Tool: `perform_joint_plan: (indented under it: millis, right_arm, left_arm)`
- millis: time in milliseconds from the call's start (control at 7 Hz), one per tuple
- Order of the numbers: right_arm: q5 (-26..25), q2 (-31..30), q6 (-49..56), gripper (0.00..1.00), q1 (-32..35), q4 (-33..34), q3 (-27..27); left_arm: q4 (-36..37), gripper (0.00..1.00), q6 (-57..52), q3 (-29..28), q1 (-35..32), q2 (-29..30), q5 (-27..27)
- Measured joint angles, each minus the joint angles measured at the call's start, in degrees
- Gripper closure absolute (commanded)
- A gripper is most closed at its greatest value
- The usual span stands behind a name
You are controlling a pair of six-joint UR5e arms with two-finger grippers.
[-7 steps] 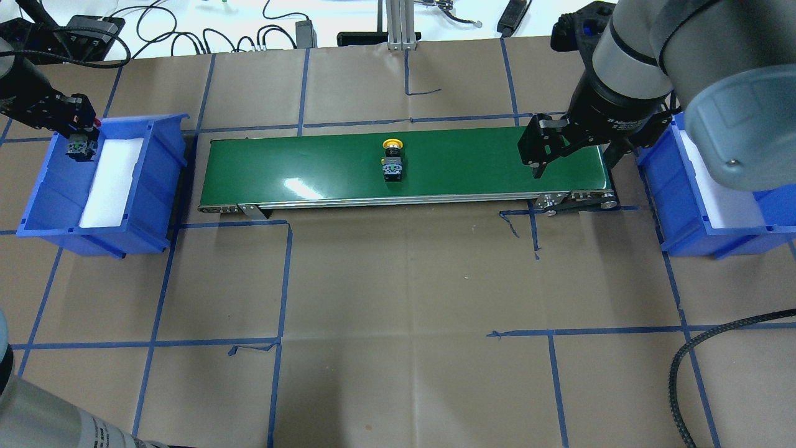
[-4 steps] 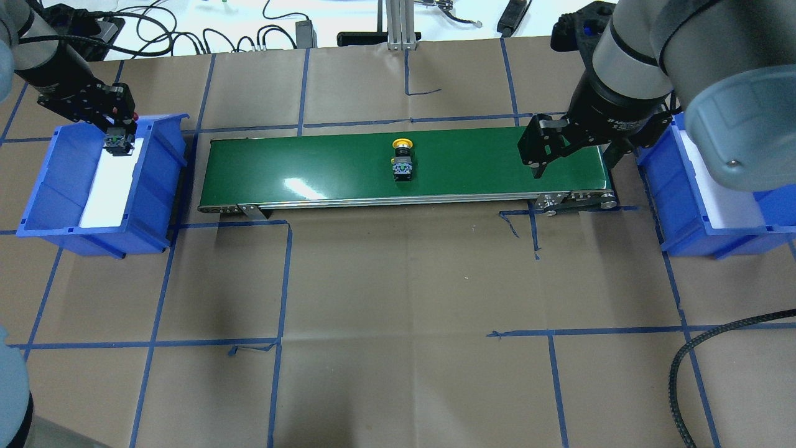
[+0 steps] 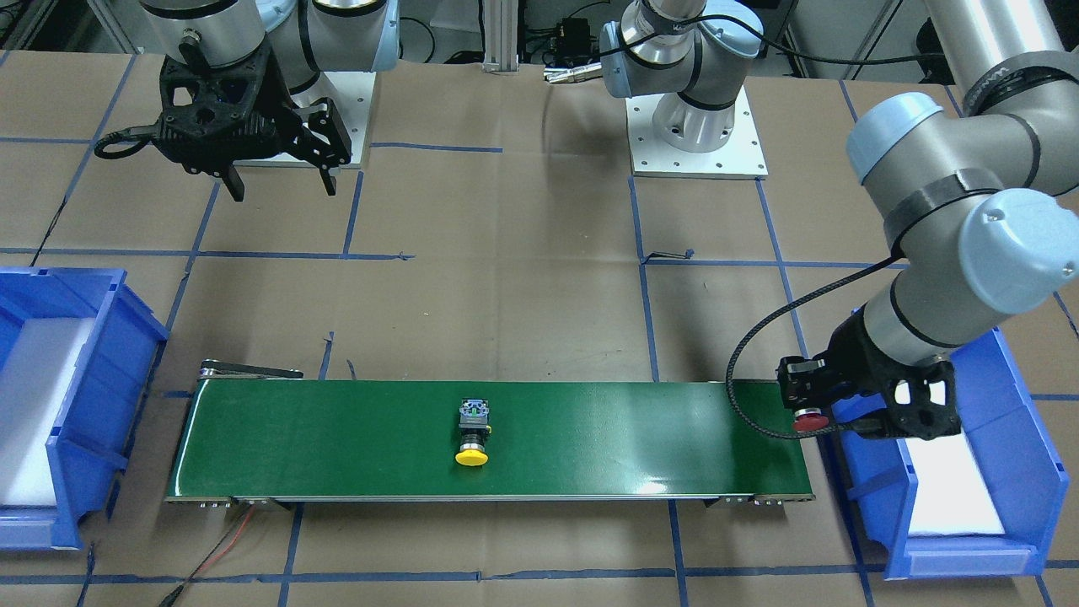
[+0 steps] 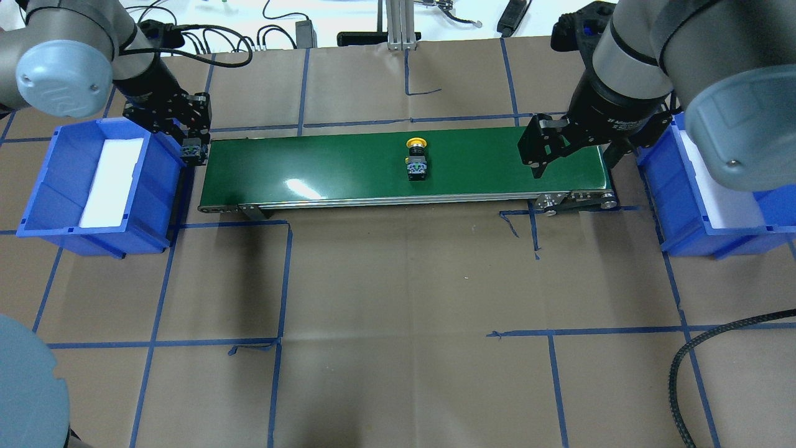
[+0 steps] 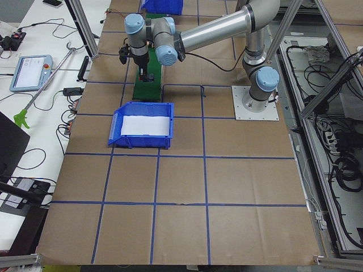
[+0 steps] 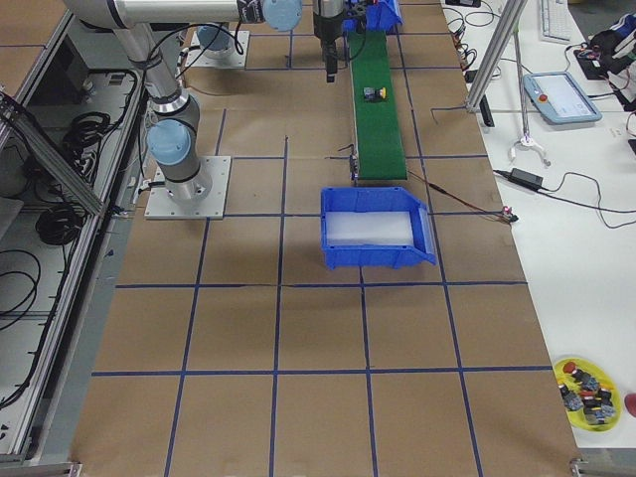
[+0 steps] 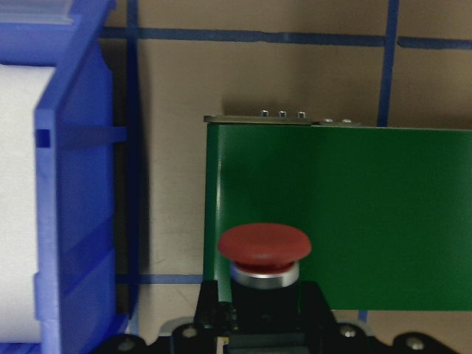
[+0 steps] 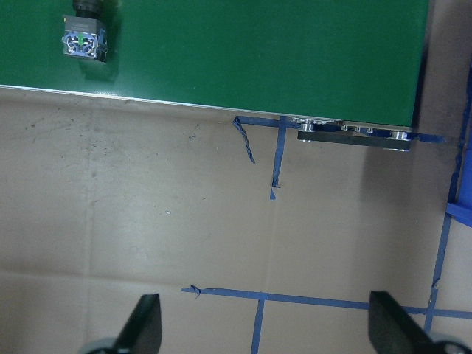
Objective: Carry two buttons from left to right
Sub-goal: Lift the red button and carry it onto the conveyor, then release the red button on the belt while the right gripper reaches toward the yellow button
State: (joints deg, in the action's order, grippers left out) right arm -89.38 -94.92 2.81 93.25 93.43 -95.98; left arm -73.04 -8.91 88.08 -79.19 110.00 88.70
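Our left fingers are closed on the red button, clamped on its dark body behind the cap. The cap juts out away from our base. Just to their left stands the left bin, and just to their right the belt begins. The button therefore hangs at the belt's end and is not yet set down.

We judge it light, rigid and hard to damage. Its cap is smooth and its barrel round, though, so it may roll once let go. The body or the flat-sided rear block is the place to hold it.

Our left arm reaches across the bin's inner wall, wrist turned down.

The yellow button lies on its side on the belt, well right of the left fingers. It is apart from the right fingers and on their left.

The right fingers are spread wide and empty, tips down over the bare worktop beside the belt. The right arm stands steep above them, and the right bin sits on the worktop just beyond.
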Motion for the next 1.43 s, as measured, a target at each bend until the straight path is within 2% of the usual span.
perform_joint_plan:
  millis: [286,429,571,714,1143,1429]
  right_arm:
    - [0.0,0.0,0.0,0.0,0.0,0.0,0.0]
    - [0.0,0.0,0.0,0.0,0.0,0.0,0.0]
    - [0.0,0.0,0.0,0.0,0.0,0.0,0.0]
    - [0.0,0.0,0.0,0.0,0.0,0.0,0.0]
    - [0.0,0.0,0.0,0.0,0.0,0.0,0.0]
    - [0.0,0.0,0.0,0.0,0.0,0.0,0.0]
  left_arm:
    - [9.98,0.98,1.16,5.33,-1.58,2.06,0.09]
    - [14.3,0.89,1.51,7.4,-1.91,2.87,0.2]
    - [16.3,0.21,1.69,8.53,-2.04,3.19,0.28]
    - [17.09,0.0,1.73,8.98,-2.07,3.38,0.27]
    - [16.71,0.0,1.92,7.32,-2.13,2.65,0.32]
    - [11.61,0.0,4.17,4.99,-2.93,-0.29,0.27]
